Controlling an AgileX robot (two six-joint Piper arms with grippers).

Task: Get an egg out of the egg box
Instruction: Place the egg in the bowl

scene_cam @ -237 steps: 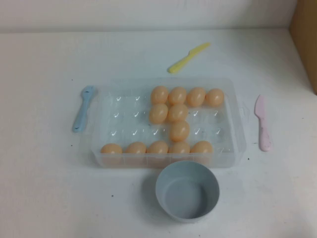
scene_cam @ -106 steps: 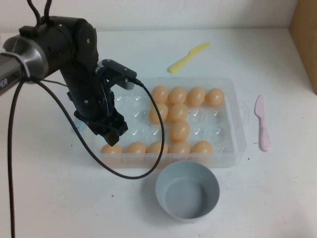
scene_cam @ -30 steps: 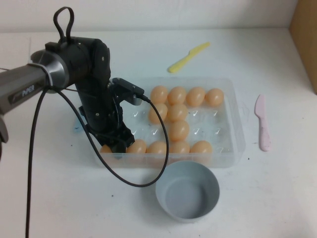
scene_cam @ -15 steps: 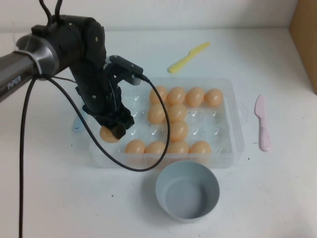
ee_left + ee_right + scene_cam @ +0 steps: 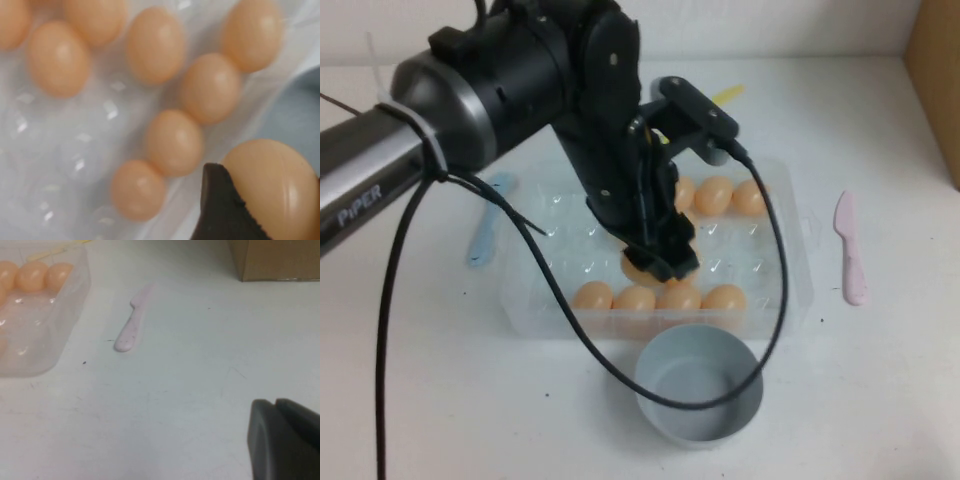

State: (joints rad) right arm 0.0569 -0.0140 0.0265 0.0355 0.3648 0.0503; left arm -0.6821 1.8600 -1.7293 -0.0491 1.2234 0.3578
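Note:
The egg box (image 5: 794,290) is a clear plastic tray in the middle of the table, with pale orange-tan eggs in its front row (image 5: 724,298) and at its back right (image 5: 716,194). My left gripper (image 5: 656,264) hangs over the box's middle, just above the front row, shut on one egg (image 5: 634,268). In the left wrist view that egg (image 5: 274,183) sits against a dark finger (image 5: 219,210), with the boxed eggs (image 5: 174,142) below it. My right gripper (image 5: 276,408) is low over bare table to the right of the box, shut, with nothing in it.
A grey-blue bowl (image 5: 698,386) stands just in front of the box. A pink spatula (image 5: 850,250) lies right of it, a blue one (image 5: 480,238) left of it, and a yellow one (image 5: 726,95) behind the arm. A cardboard box (image 5: 936,80) stands far right.
My left gripper has lifted the egg from the box's front left corner and carried it right, to above the middle of the box. The cup it left is bare.

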